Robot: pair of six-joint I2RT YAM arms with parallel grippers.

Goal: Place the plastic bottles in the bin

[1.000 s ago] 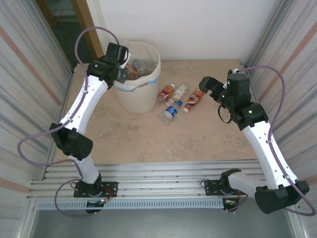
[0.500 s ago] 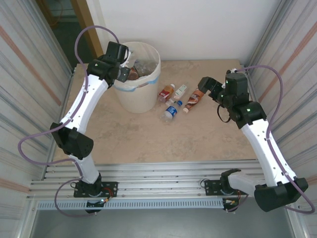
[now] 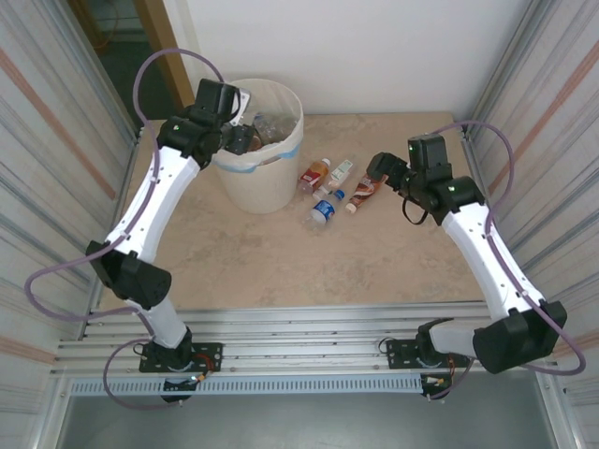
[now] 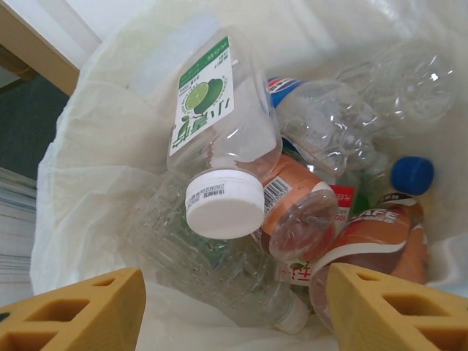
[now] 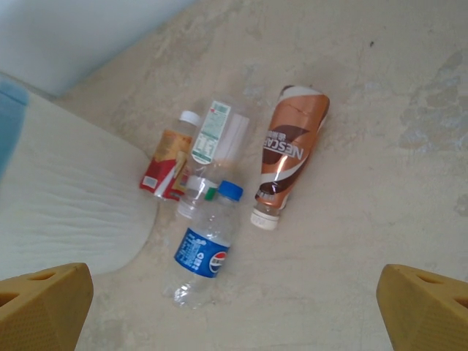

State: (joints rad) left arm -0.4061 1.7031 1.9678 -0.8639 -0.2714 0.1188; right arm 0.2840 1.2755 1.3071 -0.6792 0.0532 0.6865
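Upper left of the overhead frame: the cream-white bin (image 3: 267, 187), lined with a pale bag and banded in blue tape (image 3: 281, 155), stands at the far side of the table (image 3: 281, 262). Your left claw (image 3: 243, 140) hangs over its mouth. In the left wrist view that claw (image 4: 234, 322) is released: its yellow fingers (image 4: 80, 311) sit far apart at the lower corners with nothing between them. Below it the bag holds a heap of bottles. A clear lime-label bottle (image 4: 219, 117) with a white cap lies on top, an orange-label bottle (image 4: 292, 201) is beside it, and a brown bottle (image 4: 376, 245) is at lower right under a blue cap (image 4: 412, 175). They overlap too much for you to count. Just right of the bin, four bottles lie on the table: a red-label bottle (image 3: 315, 173), a clear green-label bottle (image 3: 339, 171), a blue-label bottle (image 3: 323, 210) and a brown-sleeved bottle (image 3: 368, 190). Right of centre, your right claw (image 3: 379, 168) hovers near them. From its wrist camera the claw (image 5: 234, 314) gapes wide and empty, touching nothing. Both fingertips are cut off by the lower edge, and only a slice of the bin's wall shows at left.
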